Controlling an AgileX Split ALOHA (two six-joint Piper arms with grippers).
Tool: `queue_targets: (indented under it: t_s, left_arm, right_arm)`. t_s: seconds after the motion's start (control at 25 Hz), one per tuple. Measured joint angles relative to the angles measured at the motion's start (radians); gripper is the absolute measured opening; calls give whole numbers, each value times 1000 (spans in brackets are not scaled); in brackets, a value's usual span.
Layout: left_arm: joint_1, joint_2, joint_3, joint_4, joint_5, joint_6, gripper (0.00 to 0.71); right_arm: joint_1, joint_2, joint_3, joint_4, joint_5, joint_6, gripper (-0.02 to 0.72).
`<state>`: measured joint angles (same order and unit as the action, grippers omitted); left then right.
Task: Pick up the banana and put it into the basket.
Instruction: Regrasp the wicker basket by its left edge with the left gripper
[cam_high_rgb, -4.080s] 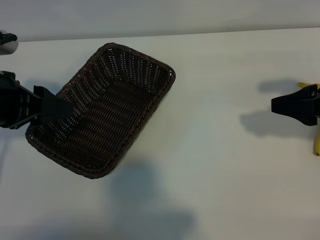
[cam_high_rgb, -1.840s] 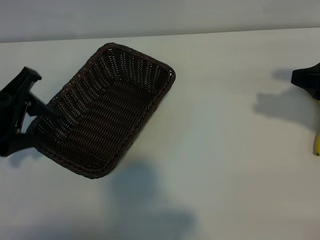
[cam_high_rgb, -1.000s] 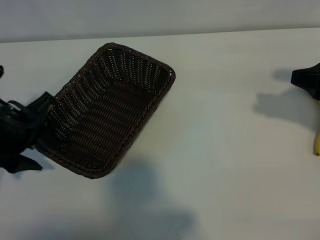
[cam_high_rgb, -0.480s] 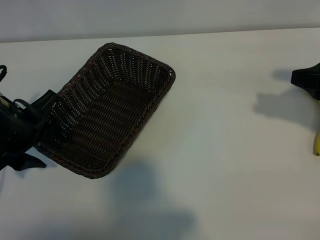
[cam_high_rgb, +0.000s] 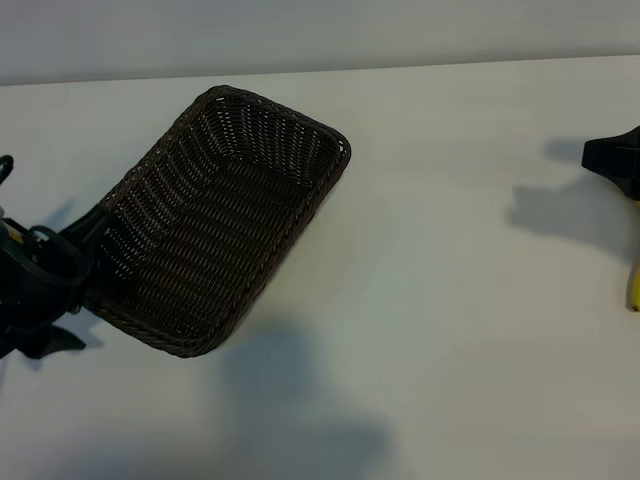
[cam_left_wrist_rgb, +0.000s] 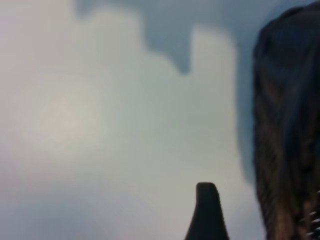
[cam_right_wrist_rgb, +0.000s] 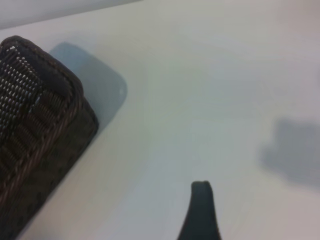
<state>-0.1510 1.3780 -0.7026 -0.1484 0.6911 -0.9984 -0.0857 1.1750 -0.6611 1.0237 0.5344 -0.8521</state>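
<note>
Your left gripper (cam_high_rgb: 75, 270) sits low at the basket's (cam_high_rgb: 215, 215) near-left end, jaws apart, one finger (cam_high_rgb: 95, 222) over the braided rim, nothing held. The basket lies empty, diagonal on the white table (cam_high_rgb: 450, 330). Across the table, your right gripper (cam_high_rgb: 610, 160) hangs at the far right edge, jaws apart, empty. The banana (cam_high_rgb: 633, 287) lies just below it on the table, only a yellow sliver showing at the frame edge.

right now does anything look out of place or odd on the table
The wicker basket sits askew, empty. The banana lies at the far right edge, mostly out of view. The left gripper is at the basket's rim, away from the banana. Nothing looks spilled or damaged.
</note>
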Motion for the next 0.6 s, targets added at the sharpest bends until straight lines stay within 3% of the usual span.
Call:
queue_targets:
  t_s: [0.6]
  left_arm:
    - [0, 51, 0, 0, -52, 1, 572]
  right_arm:
    - [0, 0, 0, 0, 1, 1, 584]
